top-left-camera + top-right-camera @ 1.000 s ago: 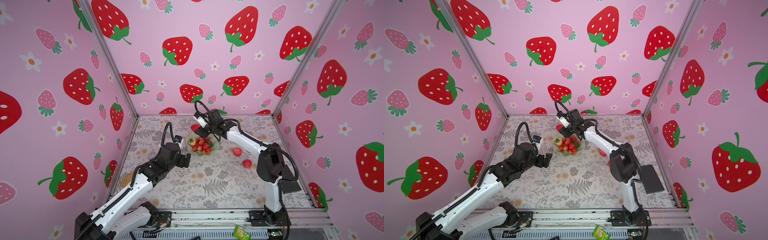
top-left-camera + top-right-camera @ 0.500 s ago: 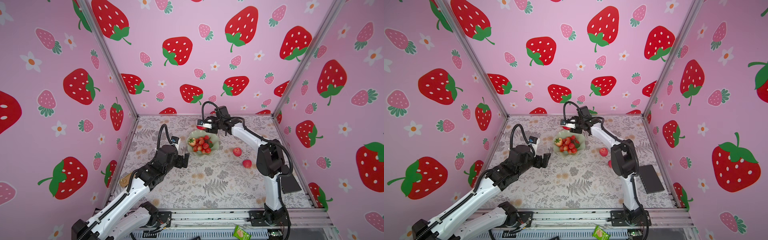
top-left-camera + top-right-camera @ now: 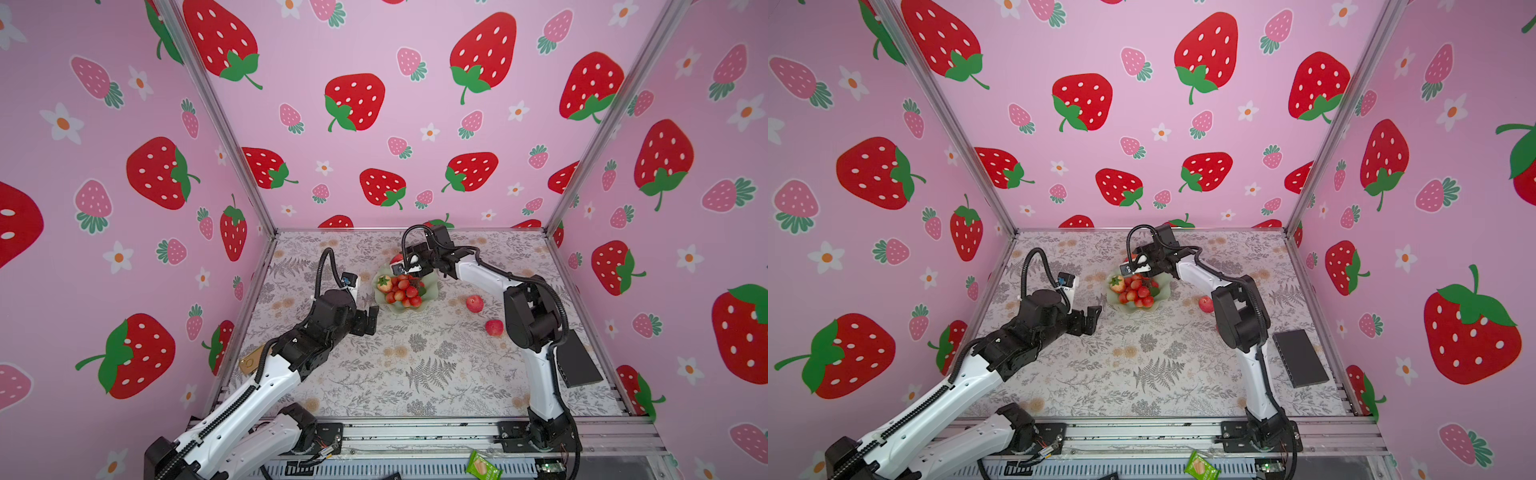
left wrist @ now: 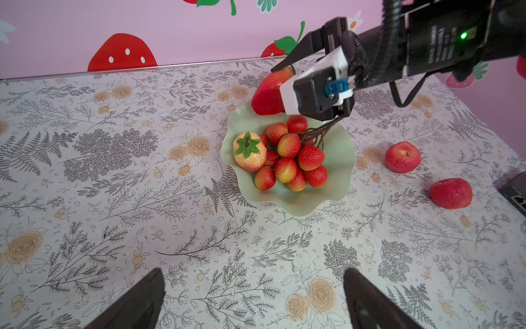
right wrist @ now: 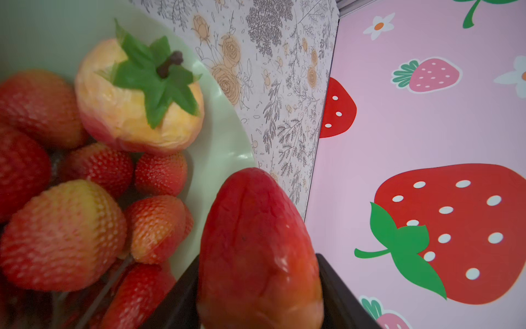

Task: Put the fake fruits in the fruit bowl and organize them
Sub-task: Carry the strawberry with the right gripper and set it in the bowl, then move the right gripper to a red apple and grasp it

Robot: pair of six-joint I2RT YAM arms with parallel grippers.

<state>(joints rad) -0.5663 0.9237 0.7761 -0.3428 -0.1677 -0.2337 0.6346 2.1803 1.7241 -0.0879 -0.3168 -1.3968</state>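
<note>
Three pink walls point(image 3: 374, 41) all round, printed with cartoon strawberries point(image 3: 355, 102) and little white flowers point(image 3: 429, 132). Silver metal posts point(image 3: 218, 120) run up the two back corners. Table point(image 3: 374, 374) is covered in a grey fern-and-rose print. Metal rail point(image 3: 415, 434) along the front edge. Flat black box point(image 3: 575, 359) sits by the right wall. Light's soft and even all over.

Left arm point(image 3: 270, 376), lower left, and right arm point(image 3: 540, 374), lower right, in both top views: white link shells, black joint housings. Black ribbed cable chain point(image 3: 216, 419) is run along the left lower link. Black corrugated hose point(image 3: 318, 276) is looped at each wrist. Green LED point(image 4: 463, 35) and blue connector point(image 4: 337, 85) are seen upper right, left wrist view.
</note>
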